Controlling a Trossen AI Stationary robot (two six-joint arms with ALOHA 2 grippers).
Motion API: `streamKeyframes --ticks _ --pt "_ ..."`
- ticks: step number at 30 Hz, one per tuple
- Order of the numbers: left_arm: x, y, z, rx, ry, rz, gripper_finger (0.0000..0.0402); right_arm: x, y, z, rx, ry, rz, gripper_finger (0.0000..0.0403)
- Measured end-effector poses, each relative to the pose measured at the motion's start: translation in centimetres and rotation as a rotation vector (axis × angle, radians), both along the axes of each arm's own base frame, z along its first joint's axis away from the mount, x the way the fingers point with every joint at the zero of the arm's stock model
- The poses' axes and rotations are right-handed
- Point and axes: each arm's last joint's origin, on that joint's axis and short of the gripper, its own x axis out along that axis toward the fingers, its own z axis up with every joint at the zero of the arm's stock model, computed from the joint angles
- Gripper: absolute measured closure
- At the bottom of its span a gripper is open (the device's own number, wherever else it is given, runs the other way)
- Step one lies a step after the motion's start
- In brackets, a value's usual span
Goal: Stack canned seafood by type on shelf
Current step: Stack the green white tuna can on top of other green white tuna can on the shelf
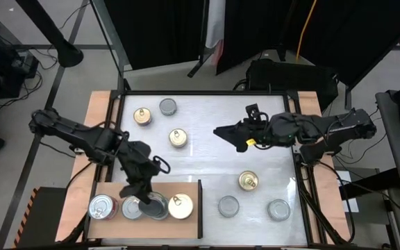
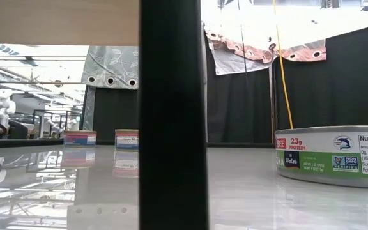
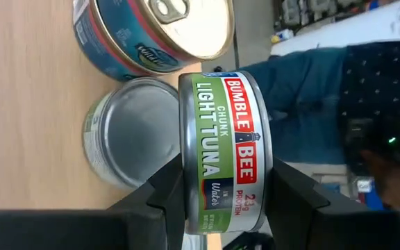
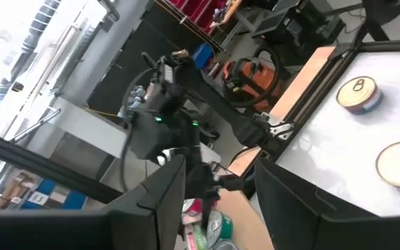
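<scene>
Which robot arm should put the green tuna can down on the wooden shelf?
The left. Its gripper already holds the green tuna can roughly flat, right over the shelf beside a silver-lidded can. The right gripper hangs empty-handed over mid-table, far from the shelf.

A glossy white tabletop (image 1: 207, 160) fills the middle of the overhead frame, mirroring the room in the low view. At lower left lies a matt, light-brown wooden shelf (image 1: 186, 223) with smooth grain. The tuna can (image 3: 224, 149) at the centre of the left wrist view is shiny bare metal, wrapped in a glossy green paper label, between matt black fingers (image 3: 169, 191).
</scene>
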Motion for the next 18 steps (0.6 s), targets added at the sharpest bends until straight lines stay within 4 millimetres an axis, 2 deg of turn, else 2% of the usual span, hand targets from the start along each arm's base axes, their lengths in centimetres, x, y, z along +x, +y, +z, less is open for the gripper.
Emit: streamKeyframes --ticks 8,13,18 --pt "0.4 -0.5 -1.9 -0.048 0.017 0.023 0.0239 -0.2 1.0 0.0 0.004 -0.002 0.035 0.0238" --pt "0.3 -0.6 -2.0 -0.043 0.017 0.024 0.0232 -0.3 1.4 0.0 0.003 -0.001 0.052 0.0238" --pt "0.5 -0.4 -2.0 0.012 -0.014 0.103 0.0229 -0.3 1.4 0.0 -0.01 0.002 0.058 0.0238"
